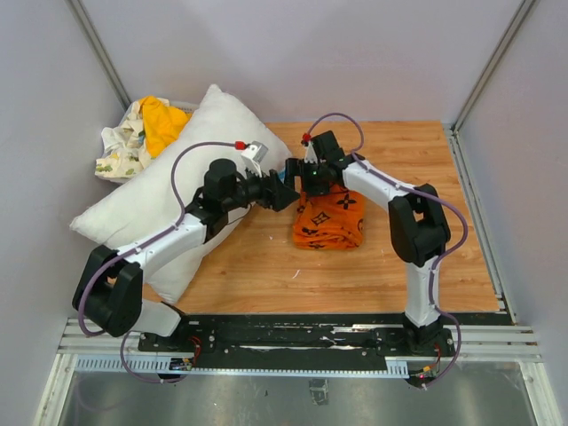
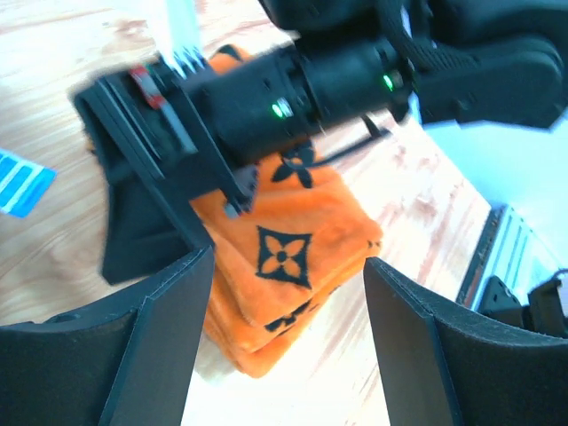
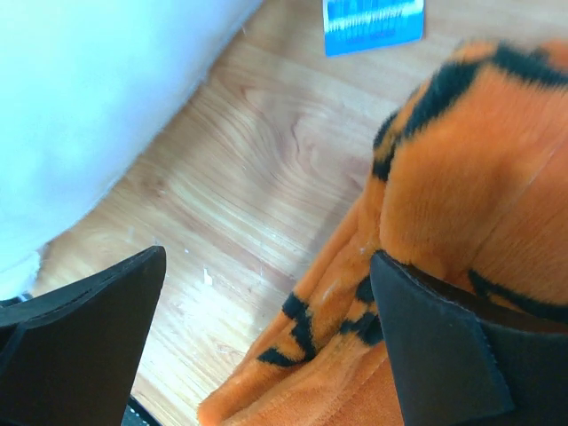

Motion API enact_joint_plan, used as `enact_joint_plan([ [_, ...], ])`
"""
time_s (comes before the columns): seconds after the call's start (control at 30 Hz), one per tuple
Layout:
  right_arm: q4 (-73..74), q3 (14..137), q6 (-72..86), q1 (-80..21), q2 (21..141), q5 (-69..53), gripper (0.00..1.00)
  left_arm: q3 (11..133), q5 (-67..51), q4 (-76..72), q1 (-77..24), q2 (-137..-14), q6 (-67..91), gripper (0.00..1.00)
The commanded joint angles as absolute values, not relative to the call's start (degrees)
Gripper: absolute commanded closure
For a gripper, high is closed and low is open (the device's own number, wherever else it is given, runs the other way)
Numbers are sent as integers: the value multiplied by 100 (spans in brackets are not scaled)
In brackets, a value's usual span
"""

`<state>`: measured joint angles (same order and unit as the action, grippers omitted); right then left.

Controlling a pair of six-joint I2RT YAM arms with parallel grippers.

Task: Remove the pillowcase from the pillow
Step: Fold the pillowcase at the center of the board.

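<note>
The bright-orange pillowcase (image 1: 330, 222) with black motifs lies folded in a stack on the wooden table, apart from the plump white pillow (image 1: 164, 200) at the left. My left gripper (image 1: 286, 196) hovers at the stack's left edge. In the left wrist view the gripper (image 2: 288, 266) is open, with the pillowcase (image 2: 311, 213) lying below and beyond its fingers, ungripped. My right gripper (image 1: 312, 184) is over the stack's far edge. It is open (image 3: 266, 257); the pillowcase (image 3: 461, 160) brushes its right finger (image 3: 435, 346), and the pillow (image 3: 89, 89) shows at the upper left.
A white printed cloth (image 1: 120, 146) and a plain yellow-orange cloth (image 1: 161, 120) are heaped in the back left corner behind the pillow. A small blue tag (image 3: 373, 22) lies on the wood beside the stack. A black rail (image 1: 293, 333) runs along the near edge.
</note>
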<state>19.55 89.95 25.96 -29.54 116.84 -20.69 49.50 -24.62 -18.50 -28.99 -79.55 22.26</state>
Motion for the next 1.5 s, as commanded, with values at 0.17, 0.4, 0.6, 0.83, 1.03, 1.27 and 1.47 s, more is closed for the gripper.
enact_joint_plan([
  [0.17, 850, 9090, 3083, -1816, 10899, -3810, 2, 5255, -3412, -2793, -3487, -8230, 1754, 30],
  [0.4, 298, 8466, 3195, -1397, 10715, -4614, 0, 5927, -4149, -4080, -3700, -9169, 2274, 44],
  [0.6, 6, 8109, 3311, -1121, 10999, -5055, 18, 6316, -3857, -4901, -4059, -10272, 2329, 51],
  [0.83, -129, 7918, 3229, -1026, 11308, -5186, 33, 5868, -3388, -6415, -4069, -11255, 2887, 57],
  [1.03, -474, 8009, 3497, -841, 11978, -5200, 36, 5633, -2892, -6462, -4069, -11826, 2665, 58],
  [1.27, -770, 8257, 3753, -785, 12477, -5122, 35, 5035, -2580, -6320, -4069, -11767, 2463, 59],
  [1.47, -1397, 8031, 4078, -756, 12767, -5190, 34, 4255, -2434, -6702, -4069, -11823, 2640, 59],
])
